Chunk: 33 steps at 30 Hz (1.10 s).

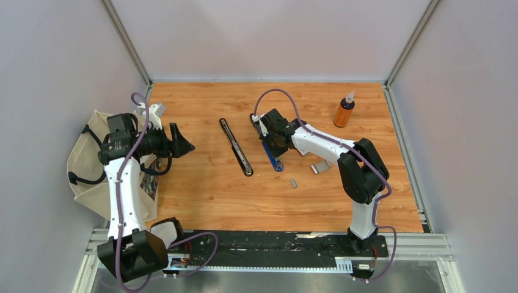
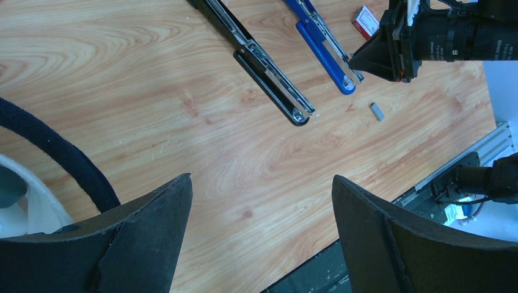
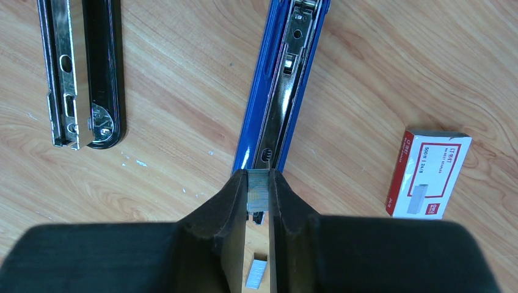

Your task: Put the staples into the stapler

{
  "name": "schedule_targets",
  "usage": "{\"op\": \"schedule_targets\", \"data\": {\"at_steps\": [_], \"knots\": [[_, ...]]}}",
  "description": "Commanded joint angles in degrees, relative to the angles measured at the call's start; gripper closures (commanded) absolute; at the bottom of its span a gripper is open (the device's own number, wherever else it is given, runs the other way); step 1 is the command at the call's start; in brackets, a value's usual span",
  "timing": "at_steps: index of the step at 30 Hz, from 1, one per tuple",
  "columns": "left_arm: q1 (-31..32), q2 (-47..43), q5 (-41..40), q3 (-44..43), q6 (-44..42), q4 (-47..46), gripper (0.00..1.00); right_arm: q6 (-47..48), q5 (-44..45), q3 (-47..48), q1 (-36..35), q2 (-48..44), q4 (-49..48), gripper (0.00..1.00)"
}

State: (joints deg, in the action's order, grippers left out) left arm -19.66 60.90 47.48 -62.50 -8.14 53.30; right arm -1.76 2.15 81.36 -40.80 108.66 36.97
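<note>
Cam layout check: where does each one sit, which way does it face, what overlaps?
Top: above and behind the bases, looking down on the table; both arms show whole.
Left wrist: over the table's left side, angled toward the black stapler and right gripper; open left gripper frames the bottom.
Right wrist: straight down over the blue stapler; its shut fingers pinch a staple strip.
Shared: both wrist views see both staplers and the staple box.

Staple box (image 3: 430,174) (rightward) beside right-hand stapler (image 3: 287,79).
</note>
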Motion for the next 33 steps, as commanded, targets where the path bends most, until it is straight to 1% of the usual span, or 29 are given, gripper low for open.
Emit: {"op": "schedule_targets", "data": {"at_steps": [1,19,33], "knots": [[-0.82,-0.35,0.68,0.27,-0.56,-1.44,0.08,-0.88,1.01,0.29,0.19,0.67,-2.17,0.82],[-0.82,-0.26,0.86,0.27,-0.56,-1.44,0.08,-1.05,0.84,0.37,0.19,1.47,-2.08,0.83],[-0.82,-0.26,0.86,0.45,-0.56,-1.62,0.07,-2.46,3.12,-0.68,0.1,-0.12,-3.04,0.84]]}}
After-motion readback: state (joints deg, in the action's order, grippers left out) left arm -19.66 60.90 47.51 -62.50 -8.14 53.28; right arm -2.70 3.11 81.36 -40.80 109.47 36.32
